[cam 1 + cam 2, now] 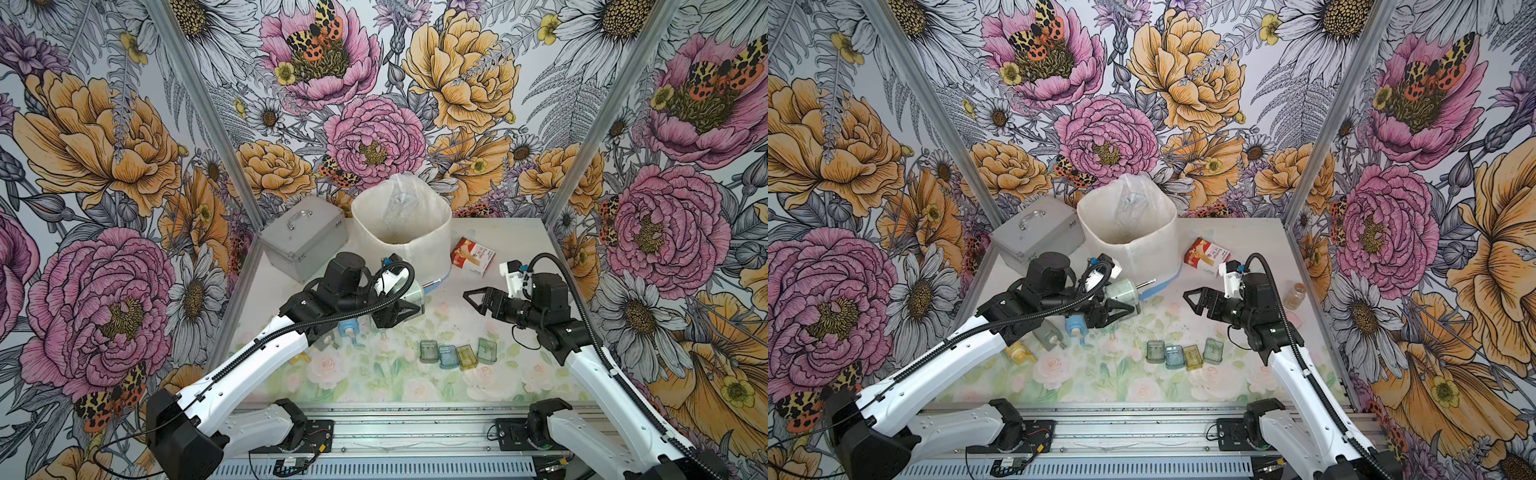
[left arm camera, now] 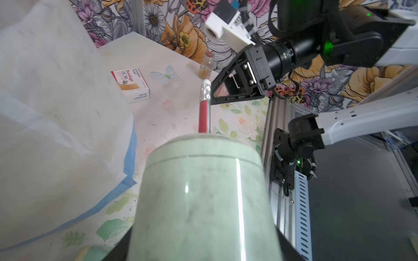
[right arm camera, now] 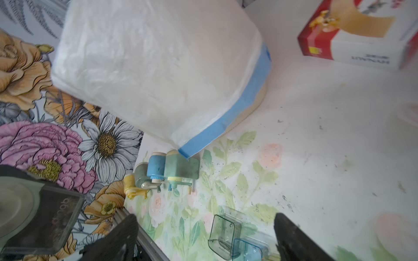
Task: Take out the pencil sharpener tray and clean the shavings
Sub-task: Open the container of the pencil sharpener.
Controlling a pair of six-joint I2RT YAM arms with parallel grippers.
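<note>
Toward the table's front we see four sharpener trays; shavings fleck the open middle. Our left end effector clamps a green pencil sharpener; the right end effector gapes. One box reads "Bandage".

My left arm reaches forward and inward, my left gripper clamped tight round the pale green sharpener, while my right arm folds at the wrist so my right gripper points across toward it, jaws spread wide and empty
</note>
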